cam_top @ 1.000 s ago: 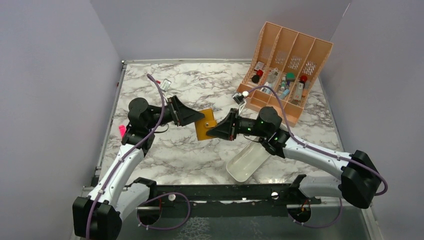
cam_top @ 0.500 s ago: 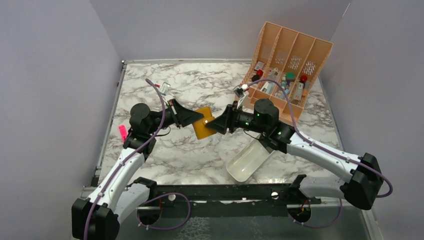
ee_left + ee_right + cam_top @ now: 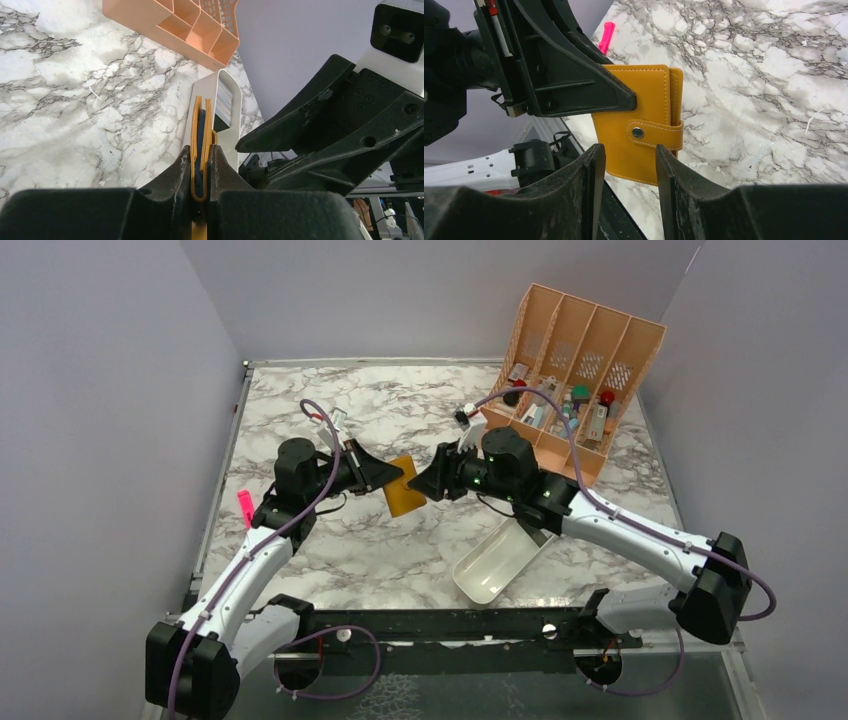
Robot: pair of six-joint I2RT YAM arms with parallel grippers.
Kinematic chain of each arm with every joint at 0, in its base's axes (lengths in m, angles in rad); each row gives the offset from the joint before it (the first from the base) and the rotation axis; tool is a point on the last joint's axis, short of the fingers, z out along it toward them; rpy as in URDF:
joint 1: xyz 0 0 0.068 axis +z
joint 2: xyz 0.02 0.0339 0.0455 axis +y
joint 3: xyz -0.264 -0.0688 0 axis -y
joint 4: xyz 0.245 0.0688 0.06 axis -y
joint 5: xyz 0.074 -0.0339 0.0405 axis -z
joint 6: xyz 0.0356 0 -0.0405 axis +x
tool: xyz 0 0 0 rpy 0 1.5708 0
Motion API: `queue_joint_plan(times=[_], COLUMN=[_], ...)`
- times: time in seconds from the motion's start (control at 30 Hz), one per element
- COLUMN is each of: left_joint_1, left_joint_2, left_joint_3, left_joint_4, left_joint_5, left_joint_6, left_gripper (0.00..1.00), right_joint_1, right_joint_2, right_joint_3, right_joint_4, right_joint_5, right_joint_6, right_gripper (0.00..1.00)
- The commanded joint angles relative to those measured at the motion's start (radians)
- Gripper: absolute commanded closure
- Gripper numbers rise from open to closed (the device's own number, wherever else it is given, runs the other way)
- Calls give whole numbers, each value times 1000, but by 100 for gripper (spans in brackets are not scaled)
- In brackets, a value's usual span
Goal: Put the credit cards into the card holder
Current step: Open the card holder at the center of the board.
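The card holder [image 3: 404,496], a mustard-orange wallet closed by its snap strap, hangs above the marble table between the two arms. My left gripper [image 3: 393,478] is shut on its folded spine; the left wrist view shows the card holder [image 3: 202,131] edge-on, pinched between the fingers of that gripper [image 3: 202,150]. My right gripper [image 3: 426,483] stands open just in front of the snap side, with the card holder [image 3: 639,117] beyond the tips of the gripper [image 3: 626,152] and untouched. Pale credit cards [image 3: 224,102] lie stacked in the white tray [image 3: 232,130].
The white oblong tray [image 3: 497,558] lies near the front, under the right arm. A peach slotted organiser [image 3: 575,360] with several small items stands at the back right. A pink marker [image 3: 245,503] lies at the table's left edge. Grey walls close in both sides.
The left gripper has shut on the card holder and the right gripper has let it go and opened. The right gripper has shifted slightly back.
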Motion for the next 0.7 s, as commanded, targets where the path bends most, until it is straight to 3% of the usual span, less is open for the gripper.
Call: queue_joint_plan(times=[0.0, 0.5, 0.57, 0.67], left_joint_1=[-12, -26, -29, -29], left_joint_2=[-15, -45, -40, -43], left_joint_3=[26, 34, 33, 25], left_joint_4=[-14, 76, 78, 73], left_joint_5=[-38, 62, 75, 75], left_joint_6=[7, -138, -143, -142], left_gripper=[100, 100, 100, 100], right_joint_1=[26, 38, 39, 39], right_joint_2=[55, 185, 182, 165], right_joint_3=[56, 74, 65, 37], right_joint_4=[-26, -26, -31, -33], right_joint_5=[39, 64, 98, 178], right_joint_6=[-28, -41, -44, -49], right_gripper=[53, 51, 60, 81])
